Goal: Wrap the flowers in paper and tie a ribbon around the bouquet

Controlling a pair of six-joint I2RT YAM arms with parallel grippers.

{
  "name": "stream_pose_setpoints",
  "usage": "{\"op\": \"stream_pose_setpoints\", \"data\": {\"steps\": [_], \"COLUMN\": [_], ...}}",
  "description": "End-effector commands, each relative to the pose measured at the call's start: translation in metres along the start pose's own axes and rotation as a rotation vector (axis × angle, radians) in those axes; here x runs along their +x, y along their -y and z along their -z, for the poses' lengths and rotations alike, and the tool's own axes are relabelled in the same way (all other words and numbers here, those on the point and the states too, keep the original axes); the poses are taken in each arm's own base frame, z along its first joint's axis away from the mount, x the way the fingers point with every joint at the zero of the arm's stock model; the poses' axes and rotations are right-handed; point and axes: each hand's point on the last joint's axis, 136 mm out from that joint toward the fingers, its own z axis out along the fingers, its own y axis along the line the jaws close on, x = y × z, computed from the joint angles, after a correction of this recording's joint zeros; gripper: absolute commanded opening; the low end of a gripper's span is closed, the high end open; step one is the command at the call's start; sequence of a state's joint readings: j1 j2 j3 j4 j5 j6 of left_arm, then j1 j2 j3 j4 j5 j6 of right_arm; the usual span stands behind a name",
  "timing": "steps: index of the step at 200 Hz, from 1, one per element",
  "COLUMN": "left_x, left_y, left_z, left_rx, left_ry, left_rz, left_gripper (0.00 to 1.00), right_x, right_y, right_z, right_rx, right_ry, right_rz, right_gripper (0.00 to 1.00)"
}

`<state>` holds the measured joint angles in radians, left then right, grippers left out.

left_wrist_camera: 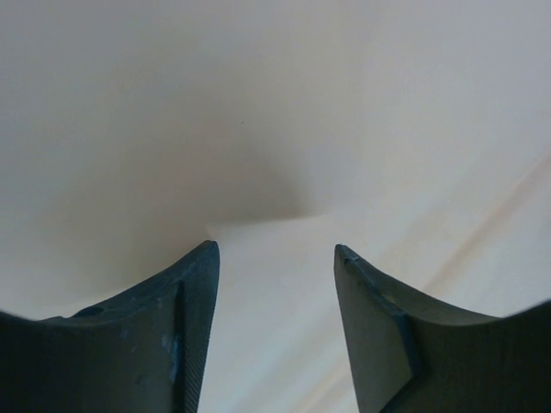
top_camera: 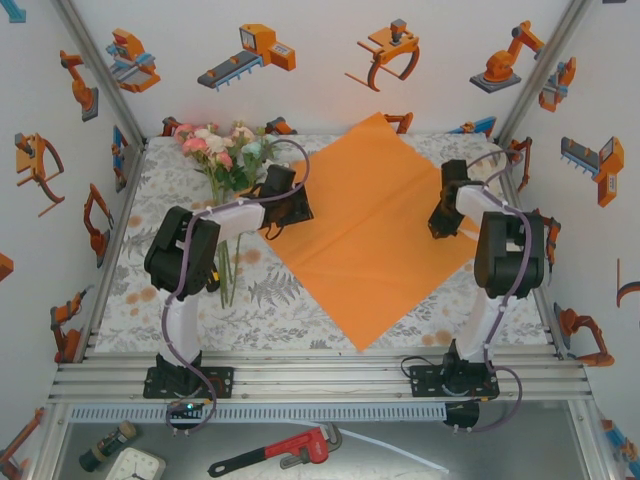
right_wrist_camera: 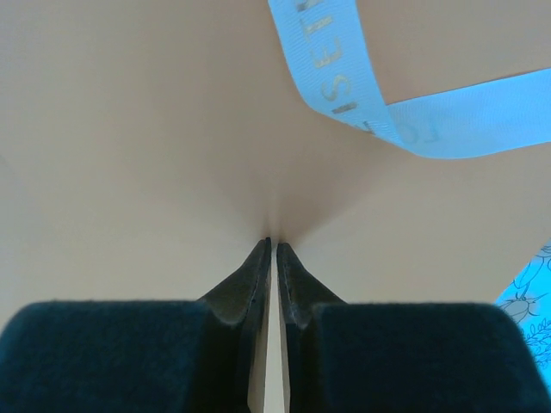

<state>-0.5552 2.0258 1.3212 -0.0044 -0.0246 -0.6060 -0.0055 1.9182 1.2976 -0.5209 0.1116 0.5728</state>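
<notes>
Paper: the paper lies flat as a diamond on the tabletop, with one corner toward the arms' bases and one toward the far wall.
Flowers: the flowers lie off the sheet at the far left. The blooms are by the back edge and the thin stems run toward the near side, under the left arm. They are not yet on the paper.
Ribbon: the ribbon loops across the sheet just beyond the right tool, its lettering showing.
Left tool: the left tool sits at the paper's left corner with its jaws spread. Nothing is between them; only the sheet's surface shows beyond.
Right tool: the right tool is on the sheet's right side, jaws nearly pressed together with a hairline slit. The paper lies flat at the tips, so it looks to be holding nothing.
Stage: judged early, with nothing wrapped and nothing tied.
Risk, paper: nothing pins the sheet, so a drag by the right tool could slide or skew the whole sheet. So thin a pinch may also slip out or crease the paper.
Risk, flowers: the stems pass beneath the left arm, so a sweep of that arm could drag or scatter them.
Risk, ribbon: it lies loose near the right tool, and a sweep of that tool could push it off the sheet or snag it in the jaws.
</notes>
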Motion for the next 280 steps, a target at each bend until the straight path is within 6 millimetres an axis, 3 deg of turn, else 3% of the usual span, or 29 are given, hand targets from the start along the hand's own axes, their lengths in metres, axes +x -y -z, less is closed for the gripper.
{"op": "stream_pose_setpoints", "data": {"steps": [1, 31, 51, 76, 103, 127, 161, 183, 222, 280], "left_x": [-0.001, -0.051, -0.075, -0.085, -0.088, -0.091, -0.102, -0.107, -0.112, -0.117], "left_y": [0.001, 0.009, -0.004, -0.060, -0.126, -0.166, -0.187, -0.197, -0.213, -0.217], "left_z": [0.022, 0.068, 0.104, 0.135, 0.148, 0.138, 0.108, 0.087, 0.065, 0.062], "left_rx": [-0.011, -0.014, -0.060, -0.260, -0.419, -0.462, -0.462, -0.488, -0.552, -0.552], "left_ry": [-0.007, 0.115, 0.179, 0.166, 0.131, 0.105, 0.085, 0.060, 0.027, 0.013], "left_rz": [-0.022, -0.067, -0.117, -0.177, -0.168, -0.110, -0.097, -0.101, -0.124, -0.126], "left_gripper": [0.58, 0.65, 0.68, 0.68, 0.65, 0.60, 0.45, 0.37, 0.37, 0.16], "right_x": [-0.022, -0.042, -0.042, -0.015, 0.029, 0.062, 0.090, 0.093, 0.093, 0.091], "right_y": [-0.019, -0.044, -0.060, -0.077, -0.099, -0.114, -0.121, -0.116, -0.115, -0.114], "right_z": [0.029, 0.088, 0.133, 0.167, 0.191, 0.201, 0.198, 0.192, 0.192, 0.194], "right_rx": [-0.094, -0.241, -0.336, -0.415, -0.549, -0.614, -0.640, -0.615, -0.612, -0.608], "right_ry": [0.032, 0.111, 0.167, 0.190, 0.191, 0.171, 0.109, 0.099, 0.096, 0.103], "right_rz": [0.038, 0.027, 0.046, 0.113, 0.200, 0.243, 0.252, 0.241, 0.233, 0.222], "right_gripper": [0.17, 0.24, 0.31, 0.40, 0.49, 0.50, 0.48, 0.47, 0.46, 0.46]}}
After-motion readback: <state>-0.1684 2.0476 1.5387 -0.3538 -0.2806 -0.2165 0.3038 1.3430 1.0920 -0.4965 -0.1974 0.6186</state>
